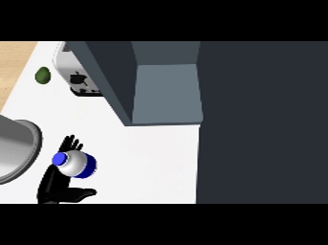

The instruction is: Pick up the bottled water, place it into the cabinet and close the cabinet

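Bottled water (74, 163) sits in the left robot hand (53, 184), whose fingers are spread open, over the white table (145, 162), left of the cabinet (166, 81).

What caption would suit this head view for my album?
Left hand open at the bottled water over the white counter, cabinet beyond.

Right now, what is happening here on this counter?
The left robot hand is open at the bottled water, which shows from above with its blue cap, at the near left of the white counter. The grey cabinet stands farther back and to the right, and the bottle is not yet in it. I cannot tell whether the bottle is lifted off the counter. A small green object lies far back at the left. The right robot hand is not in view.
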